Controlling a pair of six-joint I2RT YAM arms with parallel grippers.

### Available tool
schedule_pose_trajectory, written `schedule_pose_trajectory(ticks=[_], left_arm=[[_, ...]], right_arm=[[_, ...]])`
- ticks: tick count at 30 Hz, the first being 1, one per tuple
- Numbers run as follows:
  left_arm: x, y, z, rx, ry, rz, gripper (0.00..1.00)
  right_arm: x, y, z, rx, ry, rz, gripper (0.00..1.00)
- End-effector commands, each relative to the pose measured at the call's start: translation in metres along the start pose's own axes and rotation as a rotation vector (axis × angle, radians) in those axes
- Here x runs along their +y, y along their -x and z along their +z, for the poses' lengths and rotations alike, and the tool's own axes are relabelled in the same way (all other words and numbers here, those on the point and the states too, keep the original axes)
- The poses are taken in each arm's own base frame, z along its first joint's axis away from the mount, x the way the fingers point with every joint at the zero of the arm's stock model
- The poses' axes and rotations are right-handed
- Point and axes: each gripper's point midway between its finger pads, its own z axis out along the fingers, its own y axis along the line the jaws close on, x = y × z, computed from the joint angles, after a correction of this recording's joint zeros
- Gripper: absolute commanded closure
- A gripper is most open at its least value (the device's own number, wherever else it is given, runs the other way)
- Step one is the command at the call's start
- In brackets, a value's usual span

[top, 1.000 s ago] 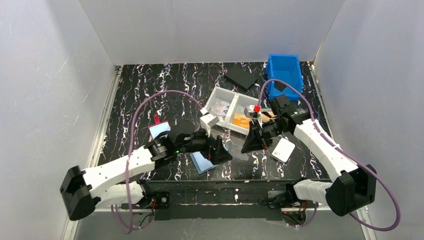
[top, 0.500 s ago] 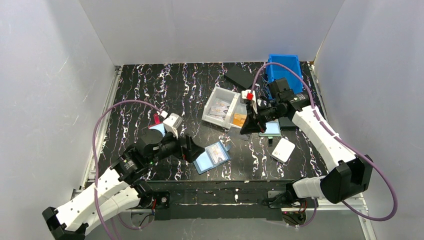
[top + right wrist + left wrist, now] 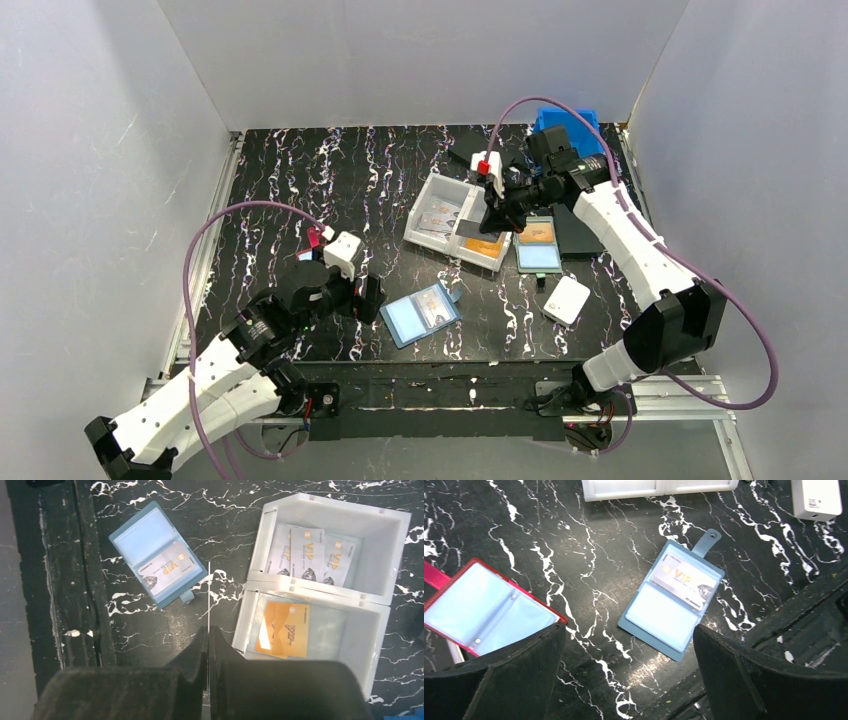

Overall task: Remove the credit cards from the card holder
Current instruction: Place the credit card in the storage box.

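Just beyond the spread left gripper [image 3: 367, 297] lies the card holder [image 3: 421, 313]

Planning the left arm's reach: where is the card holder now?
The card holder lies open at front centre in the top view, just right of the left gripper.

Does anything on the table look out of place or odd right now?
Nothing spilled or damaged. The card holder lies open at a slant on the table, one credit card in its tab-side pocket, the other pocket looking empty. The right end effector pinches a second card by the white tray.
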Motion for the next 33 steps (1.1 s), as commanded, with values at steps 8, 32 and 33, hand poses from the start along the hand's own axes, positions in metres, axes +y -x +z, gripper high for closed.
schedule_pose_trajectory(ticks=[8,32,33], left_arm=[[0.024,-0.003,0.001,0.052,0.088,0.212,0.02],[0.052,-0.008,0.0,0.101,0.23,0.26,0.02],[0.052,-0.009,0.001,0.103,0.23,0.259,0.02]], right_arm=[[-0.052,0.02,-0.003,0.035,-0.125,-0.08,0.99],[-0.123,0.023,0.086,0.021,-0.069,0.03,0.99],[-0.125,0.023,0.091,0.025,-0.066,0.036,0.99]])
